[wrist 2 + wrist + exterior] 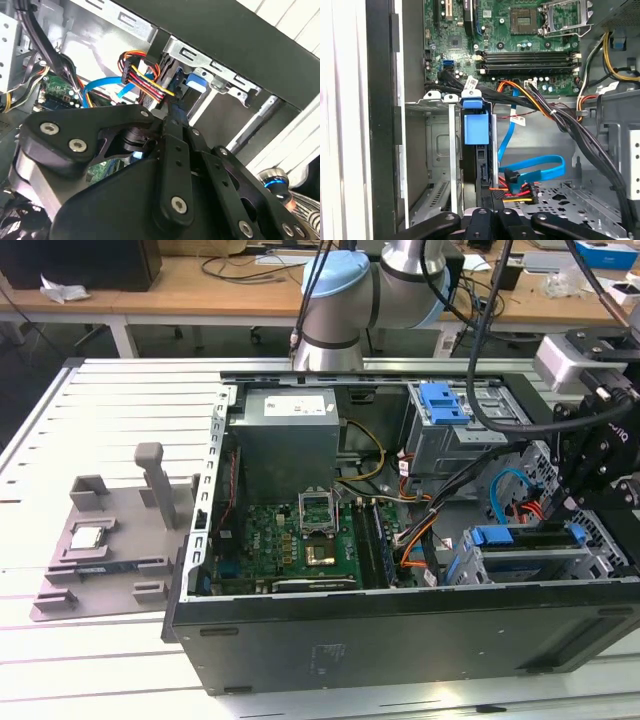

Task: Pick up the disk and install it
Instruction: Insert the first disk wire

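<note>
The disk (pixel 476 150) sits edge-on in its bay beneath the gripper (pixel 492 220); jaw state unclear; nearby cables (pixel 520 187) could snag during seating

Green printed circuit motherboard (pixel 300 540), bright blue plastic drive rail (pixel 475 127), flat light-blue data cable (pixel 535 170), matte black metal gripper (pixel 165 175), grey metal computer case (pixel 400 630)

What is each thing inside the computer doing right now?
Black computer case: side open, lying flat.
Silver disk with blue rails: standing on edge in the grey metal bay.
Processor socket: lid up, empty.
Small silver processor chip: on the grey holder, outside the case.
</note>
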`<state>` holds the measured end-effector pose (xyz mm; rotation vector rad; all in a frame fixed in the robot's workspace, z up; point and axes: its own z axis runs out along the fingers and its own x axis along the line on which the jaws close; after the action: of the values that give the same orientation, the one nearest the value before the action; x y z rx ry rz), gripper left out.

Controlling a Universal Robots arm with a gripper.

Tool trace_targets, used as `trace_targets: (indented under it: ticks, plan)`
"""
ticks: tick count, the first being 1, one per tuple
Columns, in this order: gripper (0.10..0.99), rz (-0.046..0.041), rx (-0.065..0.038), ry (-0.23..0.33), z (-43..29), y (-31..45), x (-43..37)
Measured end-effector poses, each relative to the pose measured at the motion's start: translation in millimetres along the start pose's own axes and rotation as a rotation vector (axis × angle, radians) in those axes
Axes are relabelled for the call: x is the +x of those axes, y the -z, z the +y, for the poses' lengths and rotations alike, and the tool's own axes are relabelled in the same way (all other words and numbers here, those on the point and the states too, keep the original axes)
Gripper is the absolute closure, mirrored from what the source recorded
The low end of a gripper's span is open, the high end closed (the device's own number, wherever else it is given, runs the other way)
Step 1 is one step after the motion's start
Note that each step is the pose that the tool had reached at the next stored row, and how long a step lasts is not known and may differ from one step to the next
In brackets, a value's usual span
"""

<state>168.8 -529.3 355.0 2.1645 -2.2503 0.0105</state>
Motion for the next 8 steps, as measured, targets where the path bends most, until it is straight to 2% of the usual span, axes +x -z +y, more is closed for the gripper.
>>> trace_targets:
  ticks: [2,8]
  plan:
    - [0.984,-0.0001,0.0,0.0,0.0,2.7,-0.3]
    - [0.984,0.0007,0.0,0.0,0.2,18.2,-2.9]
